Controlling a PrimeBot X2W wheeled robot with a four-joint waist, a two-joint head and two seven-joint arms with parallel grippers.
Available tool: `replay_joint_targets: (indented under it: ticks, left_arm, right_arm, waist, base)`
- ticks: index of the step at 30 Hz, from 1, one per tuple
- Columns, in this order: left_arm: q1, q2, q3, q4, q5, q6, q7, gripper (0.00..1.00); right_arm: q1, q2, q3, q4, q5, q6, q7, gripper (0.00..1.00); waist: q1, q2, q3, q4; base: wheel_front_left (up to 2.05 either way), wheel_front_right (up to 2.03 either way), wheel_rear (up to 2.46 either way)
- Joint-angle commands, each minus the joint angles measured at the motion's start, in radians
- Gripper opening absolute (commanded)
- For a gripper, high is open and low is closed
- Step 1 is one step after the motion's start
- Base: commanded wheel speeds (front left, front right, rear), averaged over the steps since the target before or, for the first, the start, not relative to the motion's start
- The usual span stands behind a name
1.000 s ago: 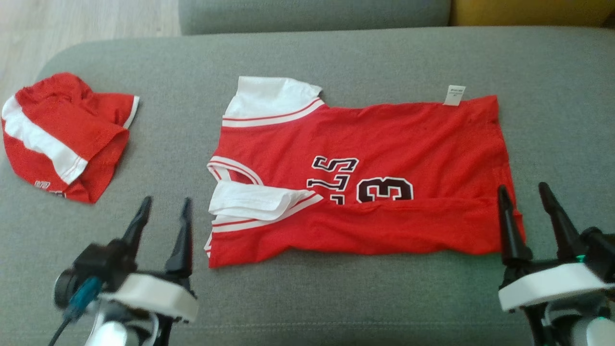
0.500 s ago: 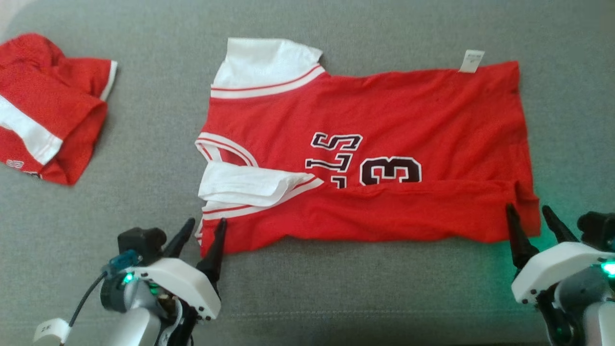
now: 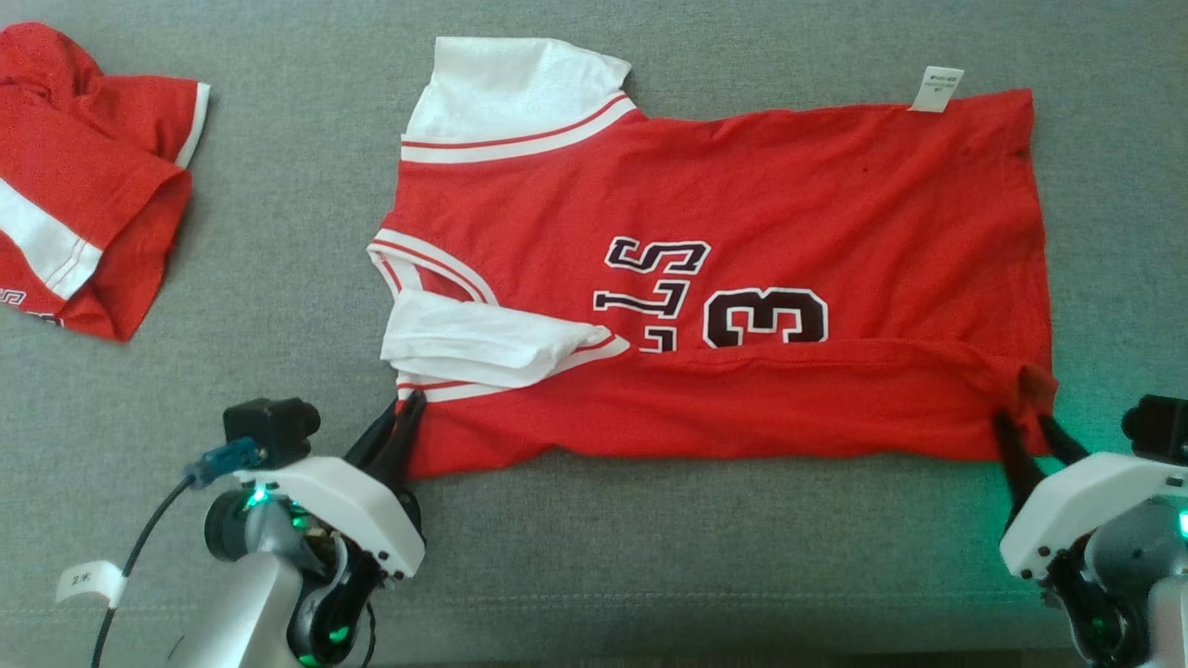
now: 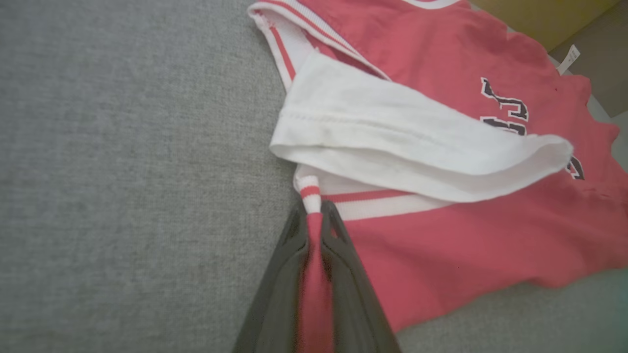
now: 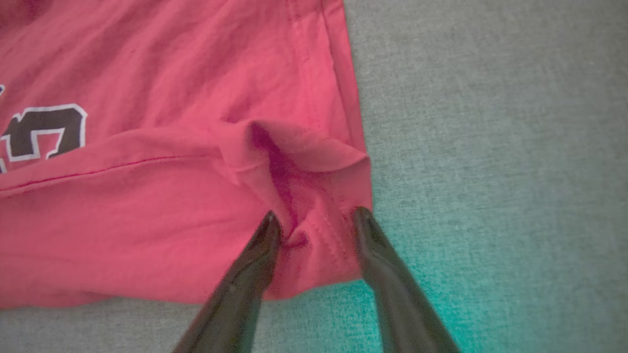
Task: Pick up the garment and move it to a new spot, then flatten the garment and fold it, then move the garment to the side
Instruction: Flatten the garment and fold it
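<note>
Since left gripper fingers pinch the near collar-end corner of the garment, flat on the sofa seat, while right gripper fingers straddle its hem corner spread, a lift risks skewing it.

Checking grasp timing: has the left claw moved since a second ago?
Yes. The left claw closed the gap rightward to the jersey, now pinching its near left corner.

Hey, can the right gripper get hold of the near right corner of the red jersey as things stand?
Probably yes: the right gripper straddles that corner of the red jersey, jaws apart, and nothing covers it.
</note>
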Motion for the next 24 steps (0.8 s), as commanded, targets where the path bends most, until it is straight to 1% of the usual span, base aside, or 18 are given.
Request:
replay_joint_targets:
  ticks: [1, 5, 9, 18, 24]
  left_arm:
    - [-0.005, 0.012, 0.014, 0.002, -0.001, 0.000, 0.011, 0.00]
    - [0.006, 0.023, 0.015, -0.021, 0.006, 0.007, 0.000, 0.00]
    - [0.046, 0.039, 0.026, -0.079, -0.001, 0.024, 0.001, 0.00]
    - [0.174, 0.084, 0.051, -0.244, -0.015, 0.095, 0.045, 0.00]
    - [0.222, 0.100, 0.052, -0.310, -0.023, 0.123, 0.082, 0.00]
  right_arm:
    - [-0.013, -0.002, 0.014, -0.024, 0.011, -0.001, 0.009, 0.00]
    - [-0.008, 0.002, -0.002, -0.029, 0.025, -0.001, -0.002, 0.00]
    - [0.013, 0.004, -0.016, -0.055, 0.038, -0.001, -0.012, 0.00]
    - [0.118, 0.007, -0.044, -0.105, 0.067, -0.001, 0.007, 0.00]
    - [0.171, 0.008, -0.044, -0.127, 0.096, -0.001, 0.017, 0.00]
  waist:
    - [0.0000, 0.0000, -0.003, 0.000]
    - [0.0000, 0.0000, -0.017, 0.001]
    - [0.0000, 0.0000, -0.039, 0.002]
    - [0.0000, 0.0000, -0.104, 0.013]
    - [0.0000, 0.0000, -0.122, 0.011]
  base:
    - [0.00, 0.00, 0.00]
    - [0.00, 0.00, 0.00]
    - [0.00, 0.00, 0.00]
    - [0.00, 0.00, 0.00]
    - [0.00, 0.00, 0.00]
